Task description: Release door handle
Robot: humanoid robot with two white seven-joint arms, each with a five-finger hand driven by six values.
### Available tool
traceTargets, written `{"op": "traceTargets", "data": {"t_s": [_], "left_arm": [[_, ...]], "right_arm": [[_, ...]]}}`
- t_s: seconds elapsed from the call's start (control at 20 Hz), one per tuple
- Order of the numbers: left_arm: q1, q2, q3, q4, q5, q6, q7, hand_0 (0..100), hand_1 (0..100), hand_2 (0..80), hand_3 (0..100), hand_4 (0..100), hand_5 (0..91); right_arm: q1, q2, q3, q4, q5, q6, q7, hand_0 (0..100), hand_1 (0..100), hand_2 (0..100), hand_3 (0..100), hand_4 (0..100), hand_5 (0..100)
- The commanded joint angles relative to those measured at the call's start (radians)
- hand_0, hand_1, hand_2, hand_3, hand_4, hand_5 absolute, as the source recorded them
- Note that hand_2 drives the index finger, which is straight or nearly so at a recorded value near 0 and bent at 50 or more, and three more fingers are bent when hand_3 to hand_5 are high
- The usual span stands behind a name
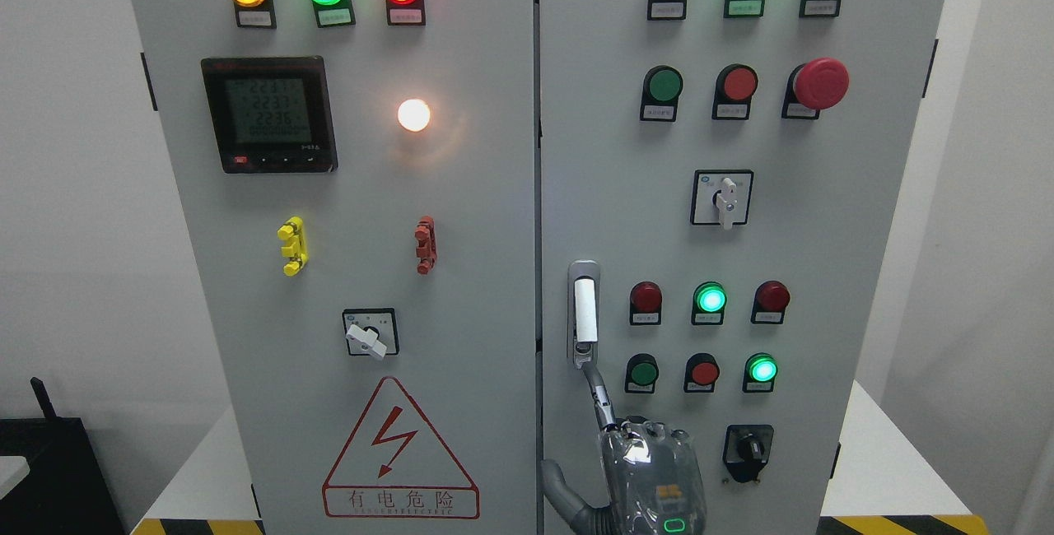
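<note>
The door handle [585, 313] is a grey upright lever with a white grip, set at the left edge of the cabinet's right door [823, 230]. My right hand [616, 436] comes up from the bottom edge just below it, wrapped in clear plastic. Its index finger [599, 393] reaches up and its tip meets the handle's lower end. The thumb [557, 479] is spread out to the left, away from the handle. The fingers do not close around the grip. Both doors look closed.
The right door carries lamps, push buttons, a red emergency button [819, 82] and two rotary switches [725, 199]. The left door [370, 230] has a meter [270, 113], lamps and a warning triangle [400, 453]. White walls flank the cabinet.
</note>
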Motion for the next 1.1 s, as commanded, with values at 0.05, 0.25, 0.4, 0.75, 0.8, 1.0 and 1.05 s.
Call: {"op": "traceTargets", "data": {"t_s": [0.05, 0.25, 0.4, 0.75, 0.8, 1.0, 1.05], "left_arm": [[-0.026, 0.0, 0.017, 0.0, 0.0, 0.0, 0.0, 12, 39, 0.0, 0, 0, 0.0], [-0.026, 0.0, 0.017, 0.0, 0.0, 0.0, 0.0, 12, 39, 0.0, 0, 0, 0.0], [-0.026, 0.0, 0.017, 0.0, 0.0, 0.0, 0.0, 12, 39, 0.0, 0, 0, 0.0], [-0.026, 0.0, 0.017, 0.0, 0.0, 0.0, 0.0, 12, 39, 0.0, 0, 0, 0.0], [-0.026, 0.0, 0.017, 0.0, 0.0, 0.0, 0.0, 12, 39, 0.0, 0, 0, 0.0], [-0.026, 0.0, 0.017, 0.0, 0.0, 0.0, 0.0, 12, 39, 0.0, 0, 0, 0.0], [-0.026, 0.0, 0.017, 0.0, 0.0, 0.0, 0.0, 12, 39, 0.0, 0, 0, 0.0]], "right_arm": [[-0.001, 0.0, 0.0, 0.001, -0.003, -0.002, 0.002, 27, 31, 0, 94, 89, 100], [-0.005, 0.0, 0.0, -0.005, -0.004, -0.004, -0.005, 27, 31, 0, 94, 89, 100], [-0.008, 0.0, 0.0, -0.014, -0.004, -0.004, -0.007, 28, 30, 0, 94, 89, 100], [-0.008, -0.002, 0.0, -0.017, -0.006, -0.004, -0.011, 28, 30, 0, 94, 89, 100], [-0.008, -0.002, 0.0, -0.017, -0.006, -0.004, -0.011, 28, 30, 0, 94, 89, 100], [-0.007, -0.002, 0.003, -0.034, -0.007, -0.01, -0.036, 29, 30, 0, 94, 89, 100], [-0.007, 0.0, 0.002, -0.035, -0.007, -0.013, -0.062, 29, 30, 0, 94, 89, 100]]}}
